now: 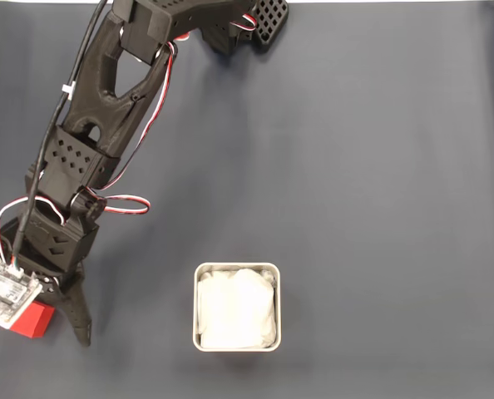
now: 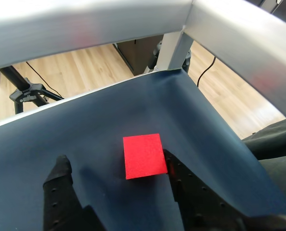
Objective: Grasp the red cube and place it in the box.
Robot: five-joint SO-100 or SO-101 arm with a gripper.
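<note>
**Claw spread around red cube at table's corner**

Seen from the wrist: two black fingers (image 2: 61, 190) low in the frame, jaws wide apart, gripper (image 2: 115, 166) straddling the cube (image 2: 142, 156). Cube flat on the dark blue cloth (image 2: 85, 125), top face toward the lens, its right edge touching or just beside the right finger, a clear gap of cloth between it and the left finger. Nothing clamped. Beyond the cube, the cloth's far edge and corner, a grey metal frame (image 2: 133, 24) crossing overhead and down a post, then wooden floor (image 2: 80, 65) with a black stand's feet (image 2: 30, 91) at left.

Seen from the fixed camera above: arm (image 1: 106, 108) reaching from the top edge down to the lower left, red and white wires looped along it, a small white circuit board (image 1: 6, 291) on the wrist. Cube (image 1: 32, 320) partly hidden under that board, near the left edge, one dark finger (image 1: 76, 312) just to its right. Box (image 1: 236, 307) well apart to the right in this view, low and near centre, silvery rim around white lining, upright on the cloth (image 1: 380, 166).
</note>
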